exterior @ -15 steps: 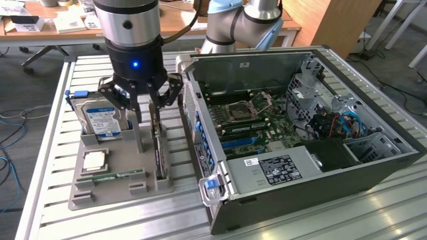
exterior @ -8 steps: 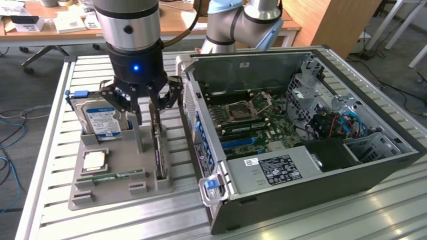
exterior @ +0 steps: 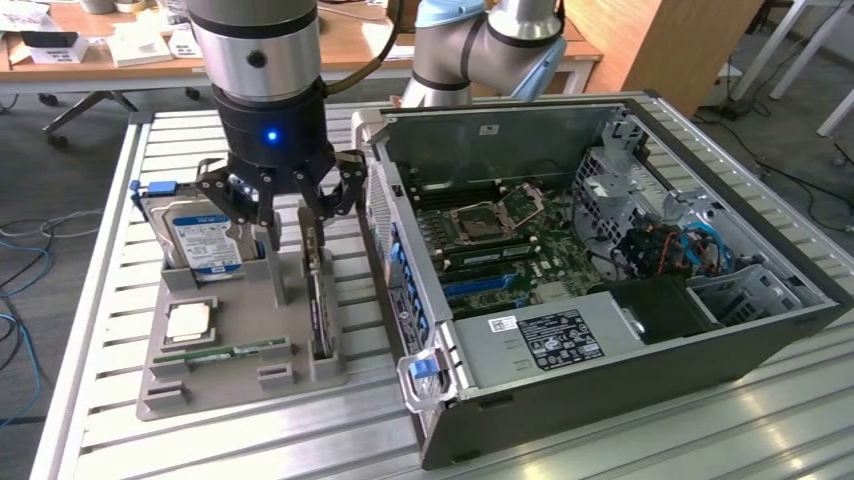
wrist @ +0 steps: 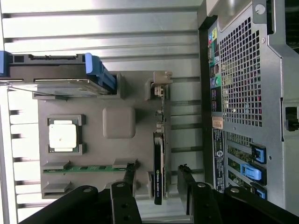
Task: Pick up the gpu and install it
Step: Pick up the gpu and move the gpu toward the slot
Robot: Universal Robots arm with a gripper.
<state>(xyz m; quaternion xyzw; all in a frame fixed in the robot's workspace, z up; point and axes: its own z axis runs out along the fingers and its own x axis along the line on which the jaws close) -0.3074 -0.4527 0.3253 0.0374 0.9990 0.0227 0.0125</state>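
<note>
The gpu [exterior: 319, 295] is a thin black card standing on edge in a slot of the grey holder tray [exterior: 227, 395], just beside the open computer case [exterior: 601, 250]. My gripper [exterior: 304, 222] hangs directly over the card's middle part and is open. In the wrist view its two black fingers [wrist: 128, 176] straddle the gpu [wrist: 158, 158], with a gap on each side and nothing held. The pale bracket end of the card [wrist: 160, 84] points away from the gripper.
The grey tray [wrist: 119, 122] also holds a hard drive [exterior: 200, 238] with blue clips, a square processor [exterior: 191, 320] and a green RAM stick [exterior: 220, 355]. The case's rear panel [wrist: 243, 79] stands close to the card. All of it rests on a slatted metal table [exterior: 200, 440].
</note>
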